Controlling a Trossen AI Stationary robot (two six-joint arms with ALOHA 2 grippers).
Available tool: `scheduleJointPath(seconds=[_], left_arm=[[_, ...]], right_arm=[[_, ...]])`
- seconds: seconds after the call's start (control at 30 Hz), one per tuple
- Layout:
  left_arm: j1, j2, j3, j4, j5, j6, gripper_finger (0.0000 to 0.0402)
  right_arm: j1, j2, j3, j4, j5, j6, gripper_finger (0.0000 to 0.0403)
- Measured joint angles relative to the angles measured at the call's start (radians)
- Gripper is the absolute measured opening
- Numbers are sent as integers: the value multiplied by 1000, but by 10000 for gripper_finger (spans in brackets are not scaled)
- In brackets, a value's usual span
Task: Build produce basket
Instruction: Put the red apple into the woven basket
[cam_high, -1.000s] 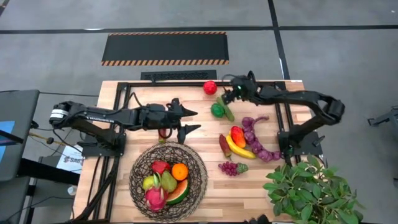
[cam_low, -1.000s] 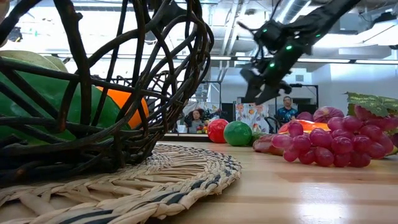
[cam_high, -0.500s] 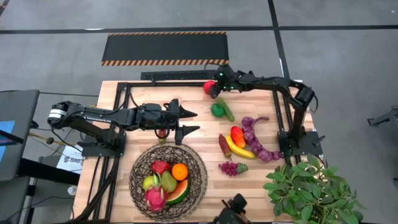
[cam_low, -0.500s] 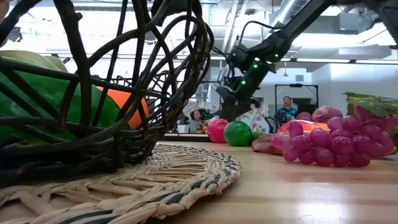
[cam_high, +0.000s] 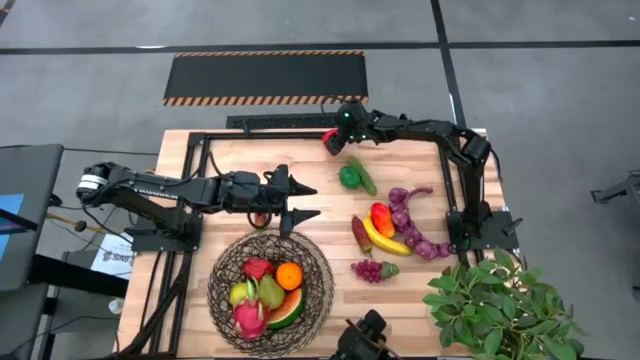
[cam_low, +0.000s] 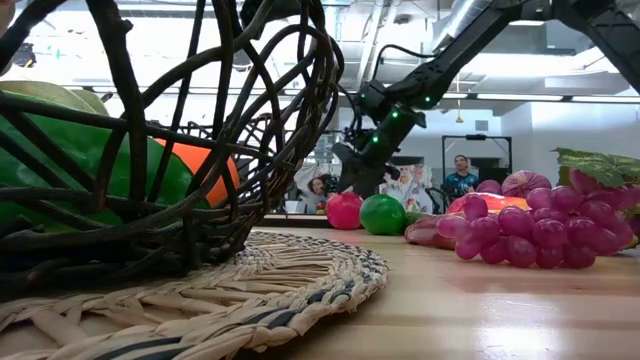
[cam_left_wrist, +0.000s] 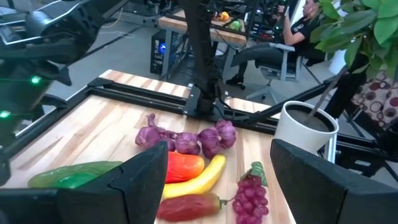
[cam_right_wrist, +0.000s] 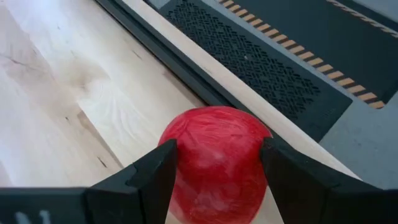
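The dark woven wire basket (cam_high: 216, 272) sits on a straw mat near the table's near edge and holds an orange (cam_high: 289, 275), a pink dragonfruit (cam_high: 250, 318), a watermelon slice (cam_high: 288, 308) and other fruit. My right gripper (cam_high: 335, 138) is open at the far edge, lowered over the red apple (cam_right_wrist: 214, 158), one finger on either side of it. The apple (cam_low: 343, 211) rests on the table. My left gripper (cam_high: 300, 200) is open and empty, level, just beyond the basket's far rim. In the left wrist view it (cam_left_wrist: 217, 171) faces the loose produce. My right gripper has one finger (cam_right_wrist: 146, 177) on each side of the red apple, reaching it from above at a slant. The fingers overlap the apple's sides in the right wrist view, so I cannot tell whether they touch it. The apple sits on the table.
Loose on the table's right half: a green ball (cam_high: 348, 177), cucumber (cam_high: 364, 180), purple onion string (cam_high: 408, 215), red-orange pepper (cam_high: 382, 216), banana (cam_high: 386, 241), dark red chili (cam_high: 360, 233), grapes (cam_high: 369, 268). A leafy potted plant (cam_high: 500, 305) fills the near right corner. A black frame rail (cam_high: 290, 122) runs behind the apple.
My right gripper has moved toward the table's far left, from above the green ball and cucumber to the red apple, and has come down around it. My left arm has moved slightly toward the basket.
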Motion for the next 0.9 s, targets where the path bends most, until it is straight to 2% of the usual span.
scheduleJointPath(seconds=[0.13, 0.4, 0.5, 0.63, 0.7, 0.8, 0.9], left_arm=[[-7, 0, 0, 1, -1, 0, 269], [-14, 1, 0, -9, -3, -15, 269], [-17, -3, 0, -13, 3, -21, 269], [-25, -3, 0, -18, 4, -24, 269], [-28, -4, 0, -22, -3, -23, 269], [-29, -4, 0, -59, -79, -42, 269], [-28, -4, 0, -139, -245, -32, 270]], right_arm=[[18, -11, 0, -53, 1, -1, 255], [111, -47, -24, -351, -49, -4, 255], [160, -111, -6, -392, -96, 10, 255], [254, -165, -16, -496, -101, 37, 255], [298, -226, -17, -488, -93, 52, 255], [340, -331, -4, -480, 7, 84, 255], [358, -399, -14, -545, 64, 120, 255]])
